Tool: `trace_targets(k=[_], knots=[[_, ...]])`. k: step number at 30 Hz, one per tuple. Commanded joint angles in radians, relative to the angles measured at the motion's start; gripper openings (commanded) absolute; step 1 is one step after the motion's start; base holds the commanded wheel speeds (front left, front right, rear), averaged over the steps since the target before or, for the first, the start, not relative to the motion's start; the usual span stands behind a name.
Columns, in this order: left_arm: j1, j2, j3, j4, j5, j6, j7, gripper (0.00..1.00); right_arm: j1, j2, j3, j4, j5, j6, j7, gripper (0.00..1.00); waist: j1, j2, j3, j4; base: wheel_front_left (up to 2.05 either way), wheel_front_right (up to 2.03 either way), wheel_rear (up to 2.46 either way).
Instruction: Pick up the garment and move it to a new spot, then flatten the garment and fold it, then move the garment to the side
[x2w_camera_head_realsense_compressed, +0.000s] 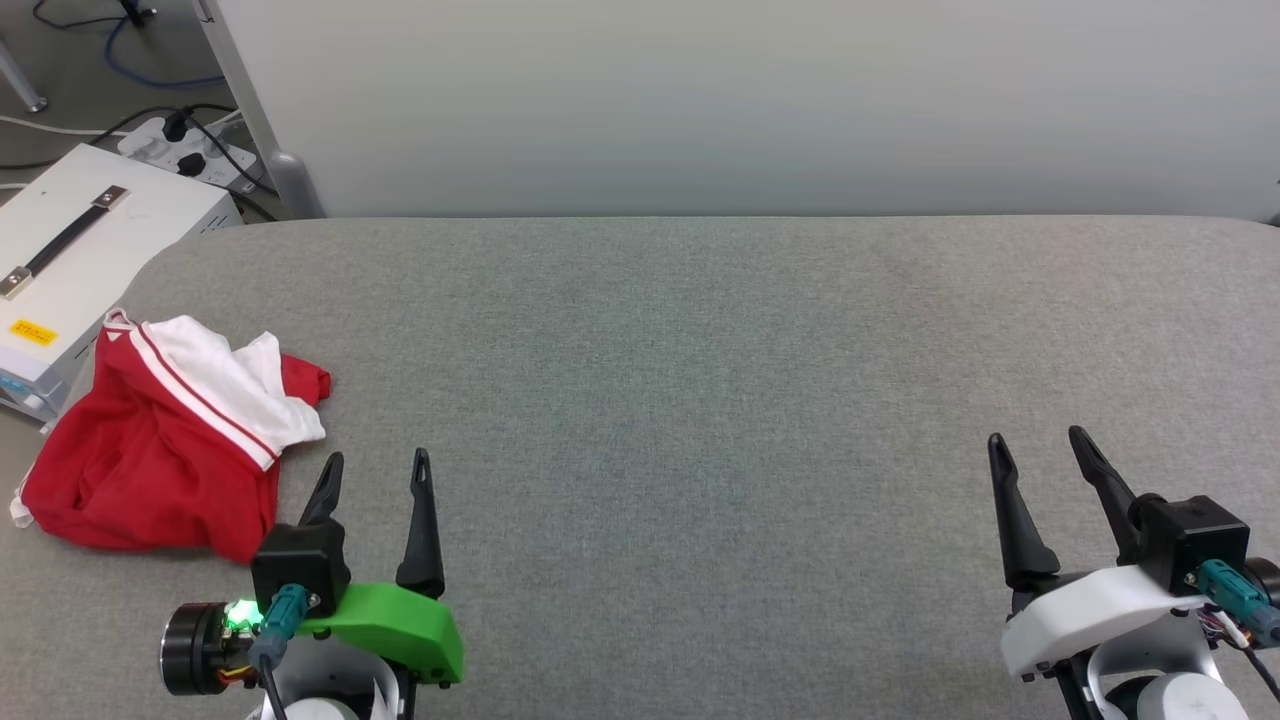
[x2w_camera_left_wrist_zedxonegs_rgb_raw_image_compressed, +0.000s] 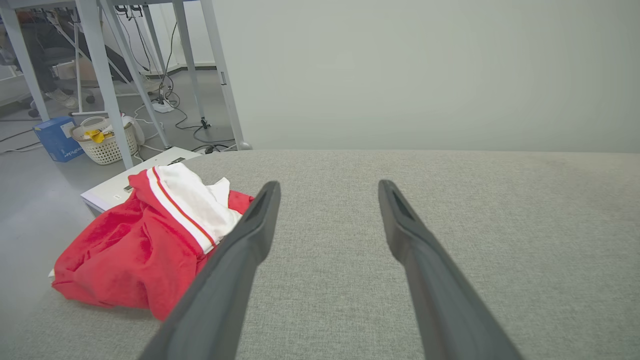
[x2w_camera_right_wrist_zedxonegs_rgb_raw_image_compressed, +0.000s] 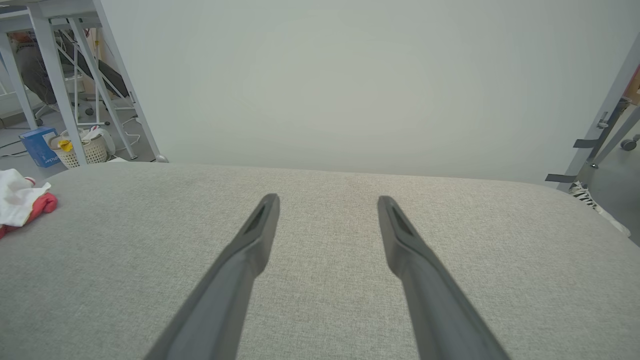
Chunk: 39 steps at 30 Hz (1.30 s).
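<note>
1. Left gripper (x2w_camera_head_realsense_compressed: 378, 455), lower left of the head view: jaws spread wide, nothing between them.
2. Right gripper (x2w_camera_head_realsense_compressed: 1035, 435), lower right: jaws spread wide, nothing held, well apart from the garment.
3. Garment (x2w_camera_head_realsense_compressed: 150, 450), left of the frame, just up and left of the left gripper: a crumpled heap, red body, with a white sleeve and its red-white striped trim on top. It lies at the left edge of the grey padded surface (x2w_camera_head_realsense_compressed: 700, 350).
4. White case (x2w_camera_head_realsense_compressed: 150, 215) with a black handle, upper left, beyond the surface's corner.
5. Pale wall panel (x2w_camera_head_realsense_compressed: 750, 100), across the top.
</note>
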Motion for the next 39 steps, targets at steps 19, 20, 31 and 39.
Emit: trace_targets(k=[19, 20, 31, 39], knots=[[-0.002, -0.002, -0.014, 0.003, -0.043, 0.011, -0.049, 1.00, 0.017, -0.001, -0.001, -0.007, 0.035, 0.000, -0.046, 1.00, 0.0000, 0.0019, 0.006, 0.000, 0.00, 0.00, 0.00], [-0.002, -0.002, -0.015, 0.004, -0.044, 0.012, -0.051, 1.00, 0.018, -0.001, -0.001, -0.007, 0.037, 0.000, -0.049, 1.00, 0.0000, 0.0020, 0.006, 0.000, 0.00, 0.00, 0.00], [-0.002, -0.003, -0.024, 0.009, -0.052, 0.021, -0.073, 1.00, 0.025, -0.001, 0.001, -0.004, 0.052, 0.000, -0.071, 1.00, 0.0000, 0.0024, 0.010, 0.002, 0.00, 0.00, 0.00], [-0.002, -0.003, -0.028, 0.014, -0.059, 0.026, -0.090, 1.00, 0.029, -0.001, -0.002, 0.002, 0.061, 0.000, -0.087, 1.00, 0.0000, 0.0026, 0.014, 0.003, 0.00, 0.00, 0.00]])
